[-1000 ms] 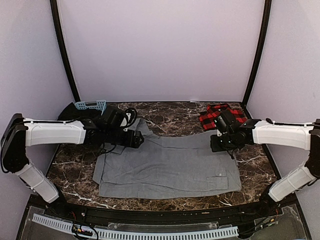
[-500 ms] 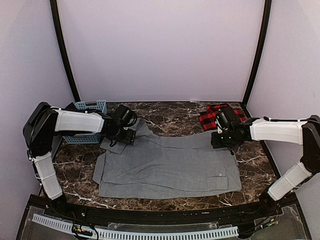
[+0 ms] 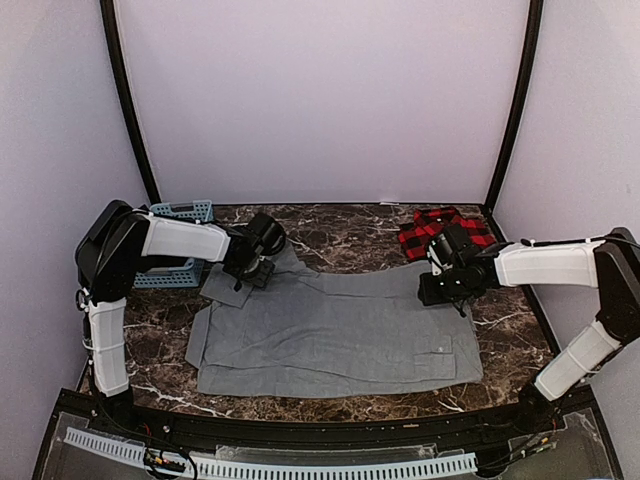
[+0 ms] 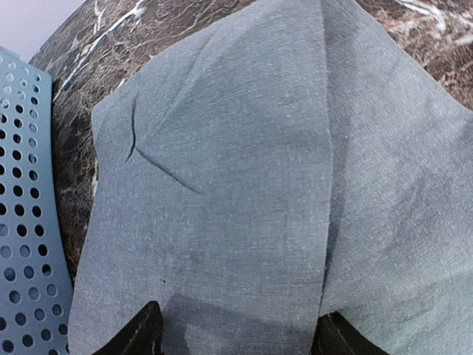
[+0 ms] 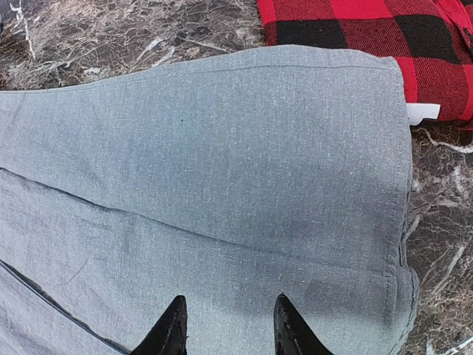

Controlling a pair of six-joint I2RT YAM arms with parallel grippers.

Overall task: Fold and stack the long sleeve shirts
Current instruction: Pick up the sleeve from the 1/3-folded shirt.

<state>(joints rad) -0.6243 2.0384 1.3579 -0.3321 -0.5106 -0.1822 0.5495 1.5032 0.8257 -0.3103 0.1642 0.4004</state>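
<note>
The grey long sleeve shirt (image 3: pixel 330 335) lies spread flat across the marble table (image 3: pixel 340 230), with a folded flap at its back left corner (image 4: pixel 222 185). The red-and-black plaid shirt (image 3: pixel 432 228) lies bunched at the back right, its edge touching the grey cloth (image 5: pixel 355 33). My left gripper (image 3: pixel 255 270) hovers over that back left flap, open, its fingertips (image 4: pixel 140 333) spread wide over the fabric with nothing pinched. My right gripper (image 3: pixel 445 292) is at the grey shirt's back right corner, also open, both fingertips (image 5: pixel 168 331) just above the cloth (image 5: pixel 222 170).
A light blue perforated basket (image 3: pixel 185 211) stands at the back left behind my left arm, and its wall (image 4: pixel 26 222) runs close beside the grey flap. A white tag (image 5: pixel 421 112) shows at the plaid shirt's edge. Black frame posts rise at both back corners.
My left arm has folded back toward the left, and its gripper has shifted slightly back-left on the grey shirt's corner, its jaws narrowing a little. The right gripper has barely moved.
</note>
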